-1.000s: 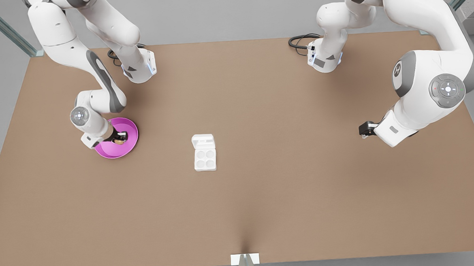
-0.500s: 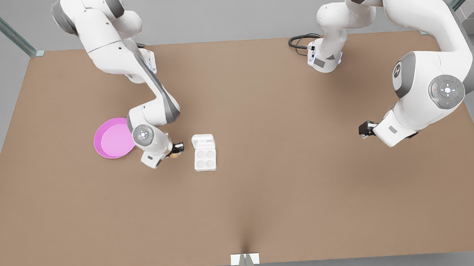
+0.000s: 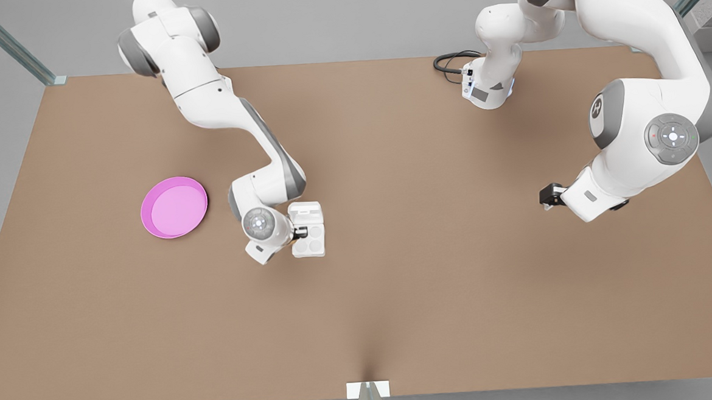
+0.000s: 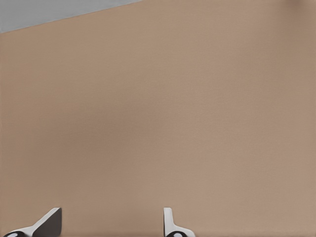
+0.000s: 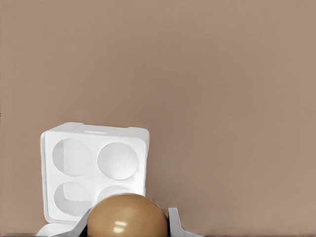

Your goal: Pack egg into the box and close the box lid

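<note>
The right gripper (image 3: 302,232) carried the egg (image 5: 127,216) away from the pink plate (image 3: 174,207) and across the table to the open box (image 3: 308,238). It came to hang over the box's edge on the front view's left, seemingly above a cup. The plate was left bare, and the arm swung inward along with it.

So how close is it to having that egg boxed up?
Partway. The small tan-brown egg is off the round pink plate, gripped by the right gripper above the small white four-cup carton. Left: lowering it into a cup, closing the open lid. The left gripper waits, open.
</note>
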Robot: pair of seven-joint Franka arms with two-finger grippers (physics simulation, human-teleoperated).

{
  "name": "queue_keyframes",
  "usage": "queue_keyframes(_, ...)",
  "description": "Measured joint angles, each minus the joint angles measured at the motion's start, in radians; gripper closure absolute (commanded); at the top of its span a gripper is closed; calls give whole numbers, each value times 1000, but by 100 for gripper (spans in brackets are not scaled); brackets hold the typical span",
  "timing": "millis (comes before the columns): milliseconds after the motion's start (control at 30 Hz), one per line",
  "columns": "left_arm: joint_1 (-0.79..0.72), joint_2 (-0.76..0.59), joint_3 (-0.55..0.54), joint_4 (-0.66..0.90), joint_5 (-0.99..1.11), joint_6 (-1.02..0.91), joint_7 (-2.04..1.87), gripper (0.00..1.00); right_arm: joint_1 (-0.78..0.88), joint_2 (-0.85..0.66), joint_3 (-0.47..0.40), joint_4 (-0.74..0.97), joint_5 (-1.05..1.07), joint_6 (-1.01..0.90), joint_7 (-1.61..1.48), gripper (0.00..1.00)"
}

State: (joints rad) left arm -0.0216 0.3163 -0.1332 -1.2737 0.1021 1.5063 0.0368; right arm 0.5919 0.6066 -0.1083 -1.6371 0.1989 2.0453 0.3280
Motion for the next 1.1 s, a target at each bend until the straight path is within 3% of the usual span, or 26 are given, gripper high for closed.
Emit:
queue_keyframes(400, 0, 3, 0, 0, 2, 3, 6, 0, 51, 43, -2, -27, 27, 4, 87, 46)
queue_keyframes(467, 0, 3, 0, 0, 2, 3, 7, 0, 53, 48, -2, -27, 28, 5, 97, 40)
queue_keyframes(500, 0, 3, 0, 0, 2, 3, 7, 0, 53, 49, -2, -27, 27, 5, 103, 22)
queue_keyframes(533, 0, 4, 0, 0, 3, 4, 7, 0, 53, 49, -2, -27, 26, 6, 108, 29)
queue_keyframes(600, 1, 5, 0, 0, 3, 4, 8, 0, 60, 48, -1, -28, 26, 7, 117, 22)
queue_keyframes(633, 1, 5, 0, 0, 3, 4, 8, 0, 66, 48, -1, -28, 26, 7, 121, 0)
queue_keyframes(733, 5, 5, 1, 0, 2, 4, 9, 0, 56, 40, 2, -28, 25, 7, 133, 0)
queue_keyframes(833, 1, -3, -22, -4, -2, 1, -2, 0, -68, -28, 10, -62, 14, 0, 132, 0)
queue_keyframes(900, 0, -12, -127, -9, -4, -11, -34, 0, -227, -143, 10, -136, -14, -23, 103, 0)
queue_keyframes(1000, -4, -130, -352, -288, -4, 46, -122, 0, -542, -343, 8, -163, -85, -112, 25, 0)
queue_keyframes(1100, -237, -102, -444, -387, 1, 145, -261, 0, -722, -492, 59, -129, -124, -208, -53, 0)
